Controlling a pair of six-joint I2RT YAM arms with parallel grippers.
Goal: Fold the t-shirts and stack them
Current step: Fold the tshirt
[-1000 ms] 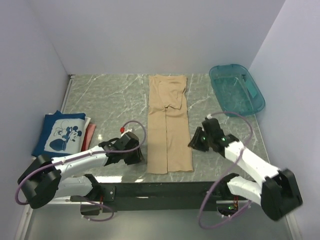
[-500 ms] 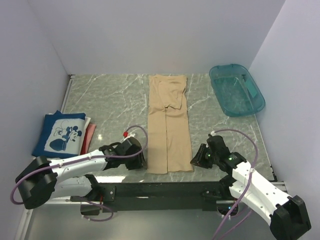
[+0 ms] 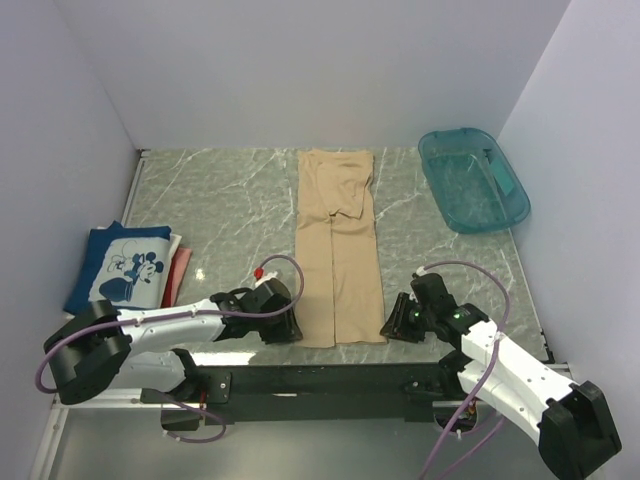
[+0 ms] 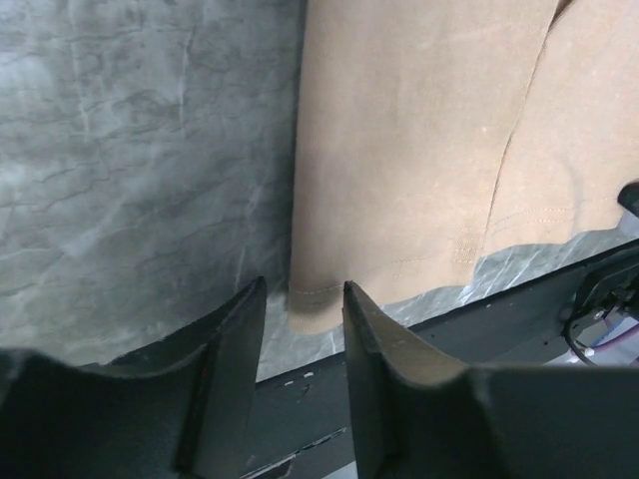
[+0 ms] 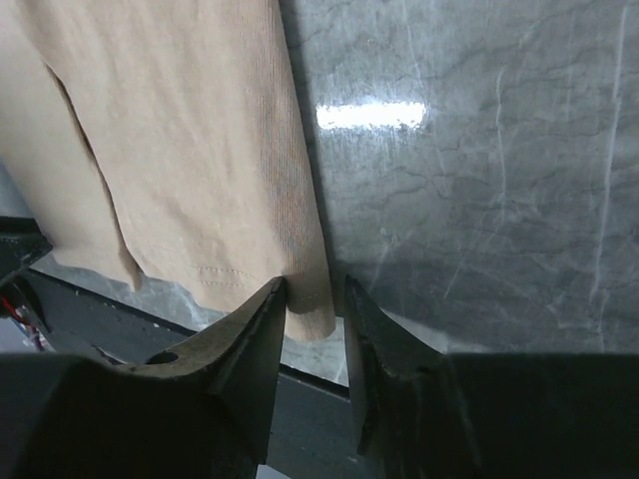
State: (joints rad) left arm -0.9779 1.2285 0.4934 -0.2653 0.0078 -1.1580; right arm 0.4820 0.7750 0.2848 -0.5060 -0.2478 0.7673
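The tan t-shirt (image 3: pixel 338 250) lies folded into a long narrow strip down the middle of the table. My left gripper (image 3: pixel 293 328) is at its near left corner. In the left wrist view the gripper (image 4: pixel 303 297) is open, with the hem corner of the tan shirt (image 4: pixel 419 150) lying between the fingertips. My right gripper (image 3: pixel 390 325) is at the near right corner. In the right wrist view it (image 5: pixel 315 297) is open and straddles the tan shirt's (image 5: pixel 180 150) corner. The navy mouse-print t-shirt (image 3: pixel 122 265) lies folded at the left on the red t-shirt (image 3: pixel 179 272).
A teal plastic tub (image 3: pixel 472 180) stands at the back right. The table's dark front rail (image 3: pixel 330 375) runs just below both grippers. White walls close in the left, back and right sides.
Both grippers came down to the shirt's near hem. The left one moved toward the front edge and slightly right, to the near left corner. The right one moved from beside the shirt's middle to the near right corner.
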